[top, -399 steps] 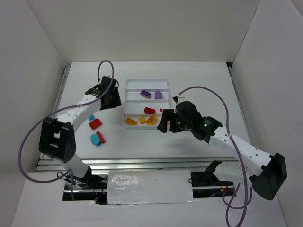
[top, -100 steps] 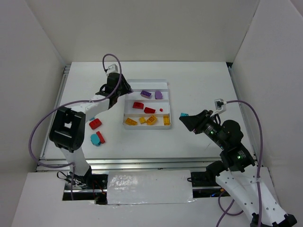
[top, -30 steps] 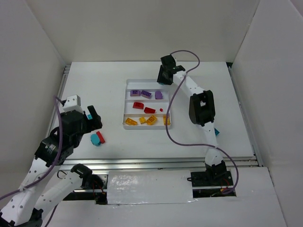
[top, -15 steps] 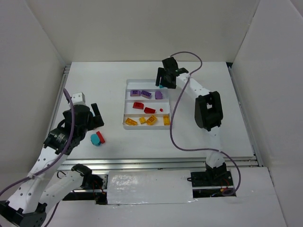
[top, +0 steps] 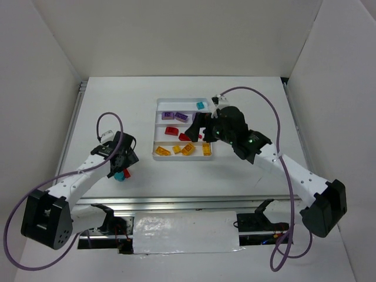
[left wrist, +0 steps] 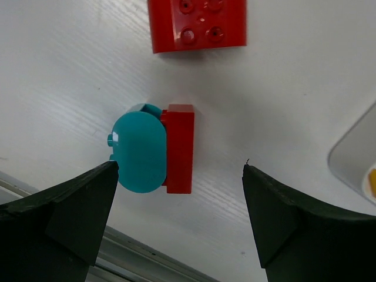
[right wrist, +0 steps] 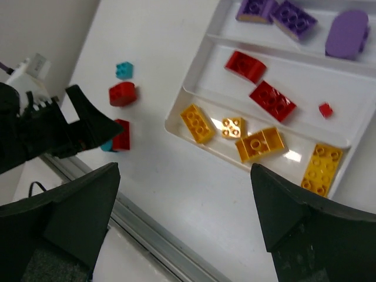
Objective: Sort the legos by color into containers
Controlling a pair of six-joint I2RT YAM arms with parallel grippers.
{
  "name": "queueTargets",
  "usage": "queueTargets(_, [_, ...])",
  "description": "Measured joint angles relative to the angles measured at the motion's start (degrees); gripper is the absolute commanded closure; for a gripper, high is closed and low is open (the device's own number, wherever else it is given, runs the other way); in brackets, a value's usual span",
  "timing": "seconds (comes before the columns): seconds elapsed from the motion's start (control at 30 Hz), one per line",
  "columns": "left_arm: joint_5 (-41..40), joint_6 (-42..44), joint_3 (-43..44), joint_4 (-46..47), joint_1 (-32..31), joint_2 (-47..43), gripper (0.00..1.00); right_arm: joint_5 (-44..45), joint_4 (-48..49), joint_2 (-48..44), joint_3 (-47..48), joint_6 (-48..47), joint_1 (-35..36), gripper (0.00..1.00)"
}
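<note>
White tray (top: pixel 176 106) sits mid-table, with four rows. The right gripper (right wrist: pixel 185 170) hovers over the tray's 3 o'clock end, jaws spread, holding nothing. The left gripper (left wrist: pixel 179 173) is at the tray's 8 o'clock, jaws released wide, above a rounded teal brick (left wrist: pixel 138 153) that touches a red brick (left wrist: pixel 179 148). A second red brick (left wrist: pixel 197 23) lies at 12 o'clock of that pair. In the tray: teal lego (top: pixel 201 105) in the far row, then purples (right wrist: pixel 286 16), reds (right wrist: pixel 271 98), and yellows (right wrist: pixel 258 143) nearest.
</note>
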Motion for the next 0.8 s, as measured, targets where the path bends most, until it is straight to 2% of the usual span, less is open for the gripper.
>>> queueTargets(0.2, [-1.77, -5.09, -5.29, 2.73, 0.0, -0.5, 0.0, -0.35, -0.13, -2.97, -8.5, 1.73, -0.22, 0.01])
queueTargets(0.57, [-1.88, -7.98, -9.73, 8.55, 0.0, 4.28, 0.02, -2.12, 1.81, -8.0, -10.82, 2.95, -0.15, 0.01])
queueTargets(0.6, [-2.1, -7.93, -9.79, 8.5, 0.0, 4.63, 0.08, -2.29, 1.88, -8.2, -11.21, 2.97, -0.15, 0.0])
queueTargets(0.67, [-2.19, -7.91, -9.79, 8.85, 0.0, 4.66, 0.13, -2.54, 1.84, -8.31, -12.02, 3.02, -0.15, 0.0])
queueTargets(0.7, [-2.12, -7.89, -9.79, 9.11, 0.0, 4.61, 0.3, -2.71, 1.79, -8.31, -12.31, 3.04, -0.15, 0.01])
queueTargets(0.77, [-1.73, -7.74, -9.92, 10.03, 0.0, 4.28, 0.44, -2.93, 1.81, -8.31, -12.66, 3.06, -0.15, 0.0])
queueTargets(0.8, [-1.51, -7.65, -10.23, 10.62, 0.0, 3.8, 0.61, -3.02, 1.81, -8.31, -12.7, 3.08, -0.15, 0.0])
